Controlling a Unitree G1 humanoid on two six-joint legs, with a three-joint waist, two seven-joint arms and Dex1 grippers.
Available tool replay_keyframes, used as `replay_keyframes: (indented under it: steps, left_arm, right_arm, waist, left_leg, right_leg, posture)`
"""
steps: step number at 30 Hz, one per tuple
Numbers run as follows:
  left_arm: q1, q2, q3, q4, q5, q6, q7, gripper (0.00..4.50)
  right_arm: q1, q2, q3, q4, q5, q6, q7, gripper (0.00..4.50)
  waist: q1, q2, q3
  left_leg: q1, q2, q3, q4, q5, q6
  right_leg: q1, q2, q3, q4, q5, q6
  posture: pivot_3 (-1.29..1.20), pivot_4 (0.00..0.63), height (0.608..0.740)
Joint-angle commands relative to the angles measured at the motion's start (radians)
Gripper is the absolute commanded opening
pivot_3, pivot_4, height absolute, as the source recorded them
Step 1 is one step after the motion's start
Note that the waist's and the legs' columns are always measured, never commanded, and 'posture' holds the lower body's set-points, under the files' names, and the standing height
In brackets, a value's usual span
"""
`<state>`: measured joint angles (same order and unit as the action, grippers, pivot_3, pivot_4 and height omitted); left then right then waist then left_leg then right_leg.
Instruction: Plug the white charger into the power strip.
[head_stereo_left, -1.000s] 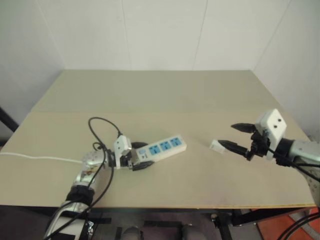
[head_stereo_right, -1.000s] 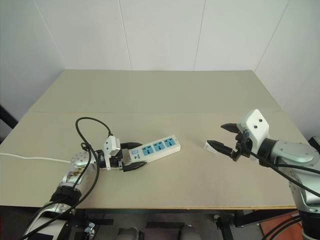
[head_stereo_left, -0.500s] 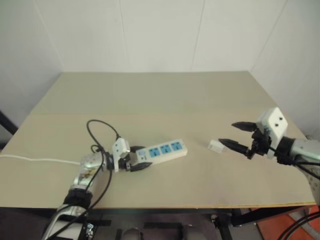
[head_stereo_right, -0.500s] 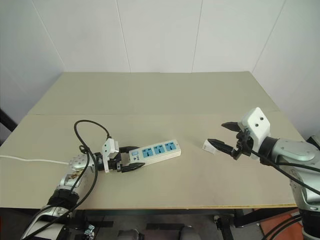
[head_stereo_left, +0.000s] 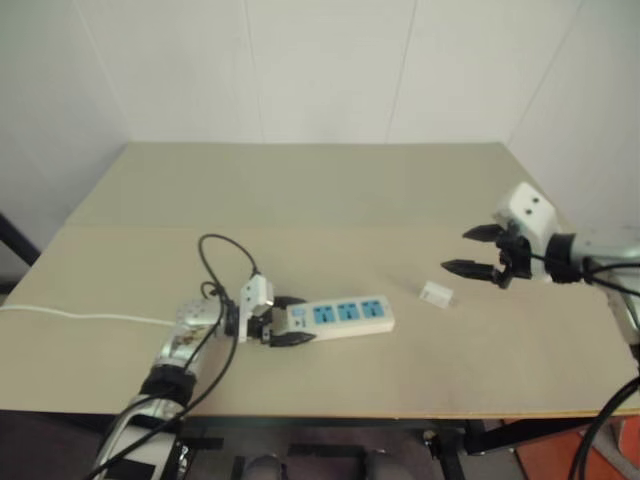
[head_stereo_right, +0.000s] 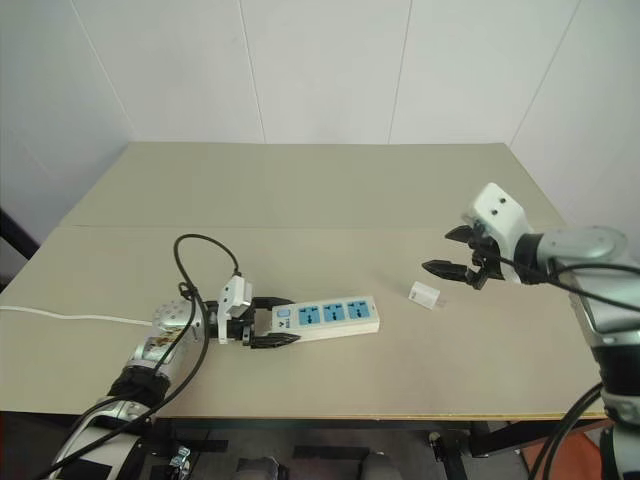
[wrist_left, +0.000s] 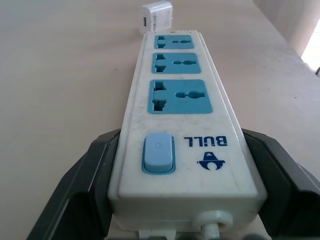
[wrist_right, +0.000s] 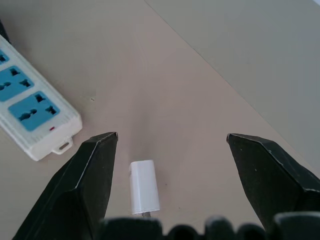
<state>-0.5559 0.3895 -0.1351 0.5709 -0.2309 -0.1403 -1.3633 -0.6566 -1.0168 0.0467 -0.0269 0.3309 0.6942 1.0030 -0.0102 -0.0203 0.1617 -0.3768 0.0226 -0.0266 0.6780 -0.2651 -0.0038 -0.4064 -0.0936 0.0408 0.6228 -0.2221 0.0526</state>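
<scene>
Charger (head_stereo_right: 426, 295) lies loose on table (head_stereo_right: 330, 190), just beyond strip's (head_stereo_right: 328, 317) far end | left gripper (head_stereo_right: 270, 322) clamps strip's switch end | right gripper (head_stereo_right: 447, 252) hovers wide above charger (nothing held) | step: reaching; next, likely descend, pinch charger.

The left gripper (head_stereo_right: 268, 326) is clamped (both fingers pressed in) on the power strip (head_stereo_right: 330, 315); the right gripper (head_stereo_right: 452, 252) hangs with its 2 fingers spread wide.

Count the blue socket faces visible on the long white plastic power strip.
3, in a row along the long white plastic power strip: one nearest the switch end held in the left gripper, one mid-strip, one at the far end. None appear hidden.
</scene>
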Motion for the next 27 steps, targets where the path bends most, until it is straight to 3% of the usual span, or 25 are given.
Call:
replay_keyframes:
  steps: [1, 4, 11, 27]
  left_arm:
    - [-0.031, -0.025, -0.040, 0.042, 0.028, -0.051, -0.040, 3.28]
    - [-0.057, -0.044, -0.049, 0.093, 0.048, -0.085, -0.038, 3.28]
    - [-0.074, -0.043, -0.060, 0.155, 0.076, -0.134, -0.060, 3.28]
    - [-0.061, -0.035, -0.066, 0.131, 0.070, -0.113, -0.083, 3.28]
  right_arm:
    - [-0.094, -0.019, 0.085, 0.026, -0.049, 0.092, 0.042, 4.13]
    - [-0.174, -0.012, 0.183, 0.061, -0.093, 0.156, 0.087, 4.13]
    - [-0.212, 0.024, 0.360, 0.146, -0.242, 0.096, 0.148, 4.13]
    - [-0.337, 0.196, 0.521, 0.360, -0.442, 0.073, 0.217, 4.13]
  waist:
    - [0.001, 0.000, 0.000]
    - [0.003, 0.000, 0.000]
    - [0.007, 0.000, 0.000]
    - [-0.002, 0.000, 0.000]
  left_leg:
    - [-0.001, 0.000, 0.000, 0.000, 0.000, 0.000]
    - [-0.003, 0.000, 0.000, 0.001, 0.000, 0.000]
    - [-0.004, -0.001, 0.000, 0.001, 0.000, 0.000]
    - [-0.008, -0.001, 0.000, 0.002, 0.000, 0.000]
  right_leg:
    - [-0.001, 0.000, 0.000, 0.000, 0.000, 0.000]
    - [-0.002, 0.000, -0.001, 0.000, 0.000, 0.000]
    - [-0.003, -0.001, -0.001, 0.001, 0.000, 0.000]
    - [-0.009, -0.001, -0.001, 0.003, 0.000, 0.000]
  posture:
    - [0.00, 0.150, 0.740]
    - [0.00, 0.150, 0.740]
    - [0.00, 0.150, 0.740]
    - [0.00, 0.150, 0.740]
